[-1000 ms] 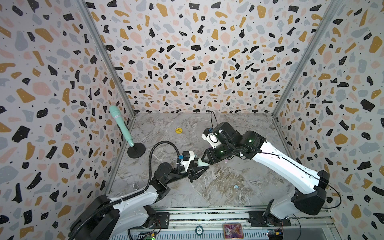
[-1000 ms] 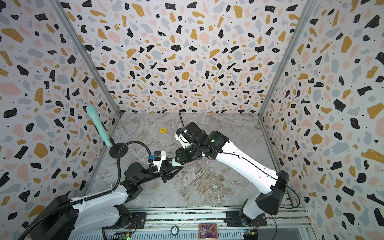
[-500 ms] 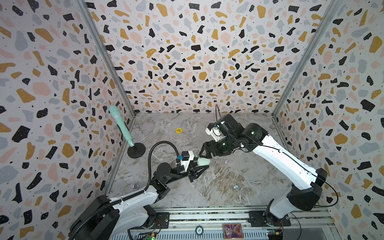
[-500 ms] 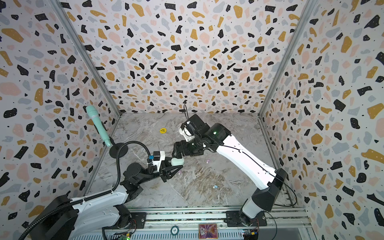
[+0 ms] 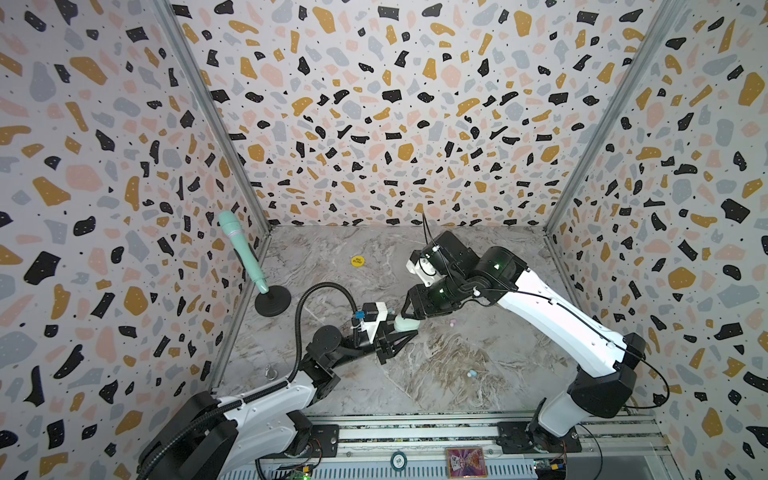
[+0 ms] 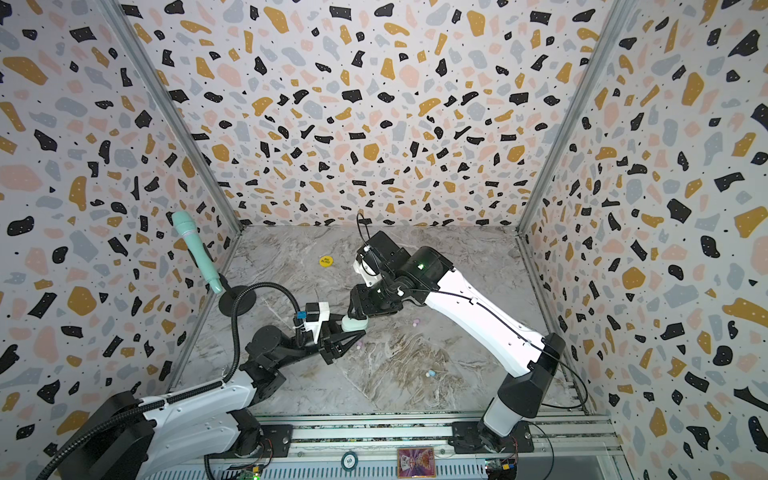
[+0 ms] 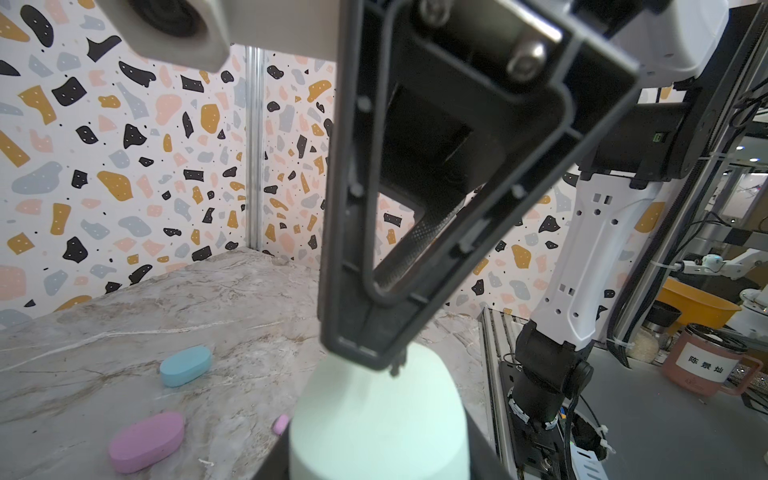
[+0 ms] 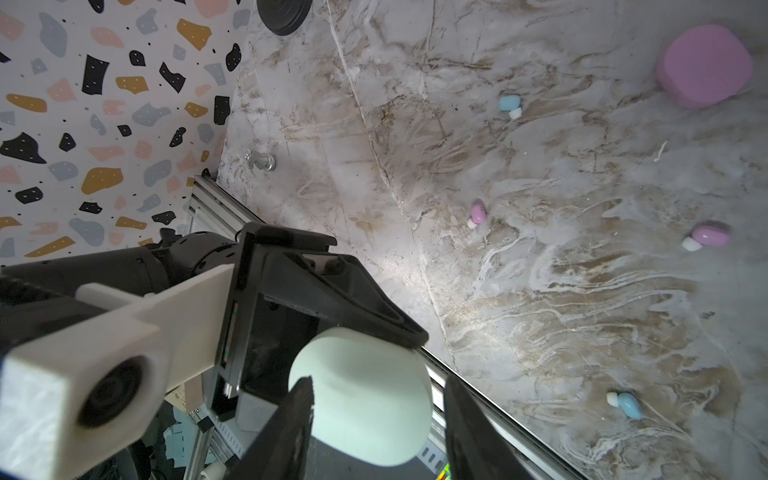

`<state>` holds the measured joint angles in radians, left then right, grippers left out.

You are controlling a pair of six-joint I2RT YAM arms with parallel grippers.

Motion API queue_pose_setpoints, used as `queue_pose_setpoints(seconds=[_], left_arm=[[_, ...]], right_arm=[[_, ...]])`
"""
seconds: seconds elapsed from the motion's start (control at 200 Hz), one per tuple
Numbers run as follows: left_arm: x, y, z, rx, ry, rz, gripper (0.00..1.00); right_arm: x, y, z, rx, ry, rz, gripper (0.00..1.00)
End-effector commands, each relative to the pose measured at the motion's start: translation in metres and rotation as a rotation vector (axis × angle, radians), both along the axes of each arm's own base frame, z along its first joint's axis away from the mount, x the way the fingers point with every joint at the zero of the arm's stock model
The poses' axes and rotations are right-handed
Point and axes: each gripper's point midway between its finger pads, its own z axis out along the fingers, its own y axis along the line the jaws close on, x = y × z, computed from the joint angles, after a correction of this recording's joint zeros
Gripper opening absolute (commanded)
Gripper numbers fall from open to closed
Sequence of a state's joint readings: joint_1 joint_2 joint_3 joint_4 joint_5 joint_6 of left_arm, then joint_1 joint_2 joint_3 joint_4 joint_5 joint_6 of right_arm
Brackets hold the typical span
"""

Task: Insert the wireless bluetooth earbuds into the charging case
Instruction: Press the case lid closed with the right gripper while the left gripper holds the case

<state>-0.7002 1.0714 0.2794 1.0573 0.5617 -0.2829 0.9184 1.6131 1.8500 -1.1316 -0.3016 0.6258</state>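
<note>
Right wrist view, nearest first: the right hand [image 8: 378, 384] has its two black fingers standing apart, astride the pale mint-green oval charging case [image 8: 365, 399]. One finger crosses in front of the case and the other stands clear of its side. The left hand [image 5: 401, 332] is clamped on that case from the opposite side and holds it above the grey-brown marbled tabletop [image 8: 540, 311].

Past the case, tiny earbuds with whitish tips lie loose on the tabletop, well apart from each other: a blue earbud [image 8: 625, 405] near the front rail, a pink earbud [image 8: 477, 214], a second pink earbud [image 8: 706, 237] and a second blue earbud [image 8: 509, 104].

A pink rounded case [image 8: 704, 66] lies flat further on. In the left wrist view a blue oval case [image 7: 185, 365] lies just beyond it.

Farther back, in both top views, a small yellow round disc [image 5: 357, 261] rests near the rear wall. A mint-green microphone [image 5: 241, 249] leans on its black round stand [image 5: 272, 303] by the left wall.
</note>
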Motion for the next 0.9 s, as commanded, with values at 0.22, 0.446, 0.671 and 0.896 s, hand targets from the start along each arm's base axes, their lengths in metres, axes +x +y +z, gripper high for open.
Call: queue_pose_setpoints(seconds=[0.22, 0.446, 0.671, 0.896], left_arm=[[-0.001, 0.006, 0.035, -0.075, -0.107, 0.021, 0.14], [-0.001, 0.006, 0.036, -0.075, -0.110, 0.024, 0.13], [0.002, 0.005, 0.030, -0.055, -0.103, 0.031, 0.13], [0.008, 0.004, 0.027, -0.031, -0.102, 0.056, 0.13]], right_arm=[[-0.019, -0.003, -0.007, -0.026, 0.019, 0.054, 0.42], [-0.020, -0.005, -0.016, -0.051, 0.027, 0.052, 0.42], [-0.013, 0.000, 0.000, -0.014, 0.021, 0.011, 0.76], [-0.015, 0.005, -0.003, -0.051, 0.015, -0.021, 0.89]])
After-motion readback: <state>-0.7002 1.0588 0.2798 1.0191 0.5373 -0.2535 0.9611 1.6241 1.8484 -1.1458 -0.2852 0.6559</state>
